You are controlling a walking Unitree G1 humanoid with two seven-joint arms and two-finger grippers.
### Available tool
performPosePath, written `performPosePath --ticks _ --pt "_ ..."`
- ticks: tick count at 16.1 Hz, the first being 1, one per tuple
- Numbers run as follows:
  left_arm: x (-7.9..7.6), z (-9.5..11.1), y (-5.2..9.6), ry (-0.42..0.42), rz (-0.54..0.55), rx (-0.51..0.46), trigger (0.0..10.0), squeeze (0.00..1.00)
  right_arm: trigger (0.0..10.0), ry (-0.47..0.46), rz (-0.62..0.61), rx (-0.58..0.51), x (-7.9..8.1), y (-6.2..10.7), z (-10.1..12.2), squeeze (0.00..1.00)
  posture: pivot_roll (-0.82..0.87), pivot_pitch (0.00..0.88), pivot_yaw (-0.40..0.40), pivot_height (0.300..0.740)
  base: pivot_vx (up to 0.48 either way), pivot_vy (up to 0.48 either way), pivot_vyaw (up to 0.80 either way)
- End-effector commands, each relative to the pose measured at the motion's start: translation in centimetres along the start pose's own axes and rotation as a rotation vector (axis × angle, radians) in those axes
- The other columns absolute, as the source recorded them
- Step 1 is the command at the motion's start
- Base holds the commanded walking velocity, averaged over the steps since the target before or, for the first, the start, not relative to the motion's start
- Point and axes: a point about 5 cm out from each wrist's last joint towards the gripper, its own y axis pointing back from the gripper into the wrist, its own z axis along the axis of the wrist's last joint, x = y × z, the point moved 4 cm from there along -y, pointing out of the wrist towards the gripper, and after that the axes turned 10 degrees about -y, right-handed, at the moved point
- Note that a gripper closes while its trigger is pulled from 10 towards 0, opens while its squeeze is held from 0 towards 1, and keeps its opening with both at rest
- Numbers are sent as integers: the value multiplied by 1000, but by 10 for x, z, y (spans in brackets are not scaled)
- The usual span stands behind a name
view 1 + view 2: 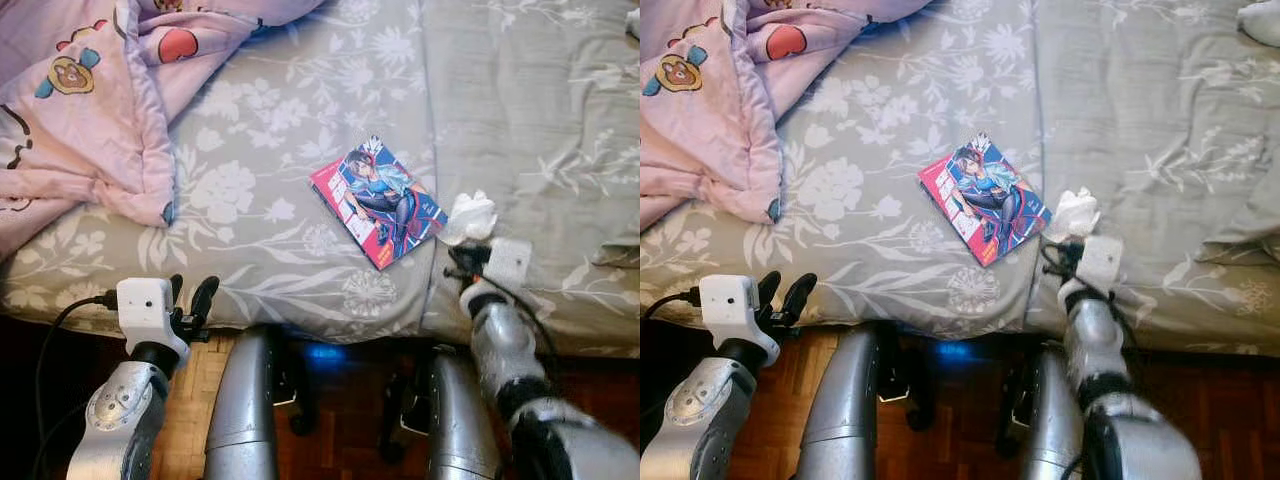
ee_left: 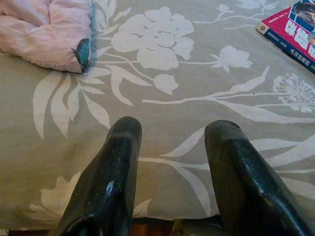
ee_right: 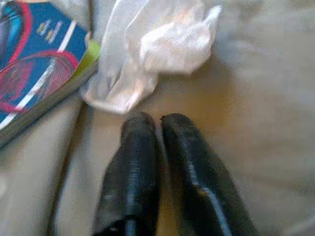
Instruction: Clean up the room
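Observation:
A crumpled white tissue (image 1: 470, 217) lies on the grey flowered bedsheet (image 1: 300, 120), touching the right corner of a colourful comic book (image 1: 378, 200). My right gripper (image 1: 465, 258) rests on the bed just short of the tissue. In the right wrist view it (image 3: 158, 120) is shut with nothing between its fingers, and the tissue (image 3: 157, 44) lies a little beyond the tips, the comic book (image 3: 39, 64) beside it. My left gripper (image 1: 190, 300) is open and empty over the bed's near edge, far left of the book; its fingers (image 2: 118, 162) hover above the sheet.
A rumpled pink cartoon-print blanket (image 1: 80, 100) covers the bed's far left, one corner (image 2: 49, 34) lying near my left gripper. A small white object (image 1: 1260, 20) sits at the far right. My silver legs (image 1: 245, 410) stand on wooden floor (image 1: 200, 400) against the bed's edge.

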Motion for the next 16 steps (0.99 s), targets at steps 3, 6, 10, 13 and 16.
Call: performPosePath --ticks 3,6,10,13,16 --pt "8 -15 7 -16 15 57 10000 0 10000 -141 25 -149 -4 13 8 1000 244 553 52 583 0 0 0" --pt "11 -14 9 -20 16 57 10000 0 10000 -228 61 -313 4 13 45 1000 247 558 56 583 0 0 0" --pt "9 -14 9 -22 11 61 10000 0 10000 -269 20 -247 12 -10 55 1000 243 570 53 583 0 0 0" --pt "6 -15 12 -14 8 66 10000 0 10000 -213 10 -152 26 -25 59 1000 249 582 47 583 0 0 0" --pt "6 -16 16 -11 12 70 10000 0 10000 -196 8 -137 31 -31 68 1000 249 590 42 583 0 0 0"
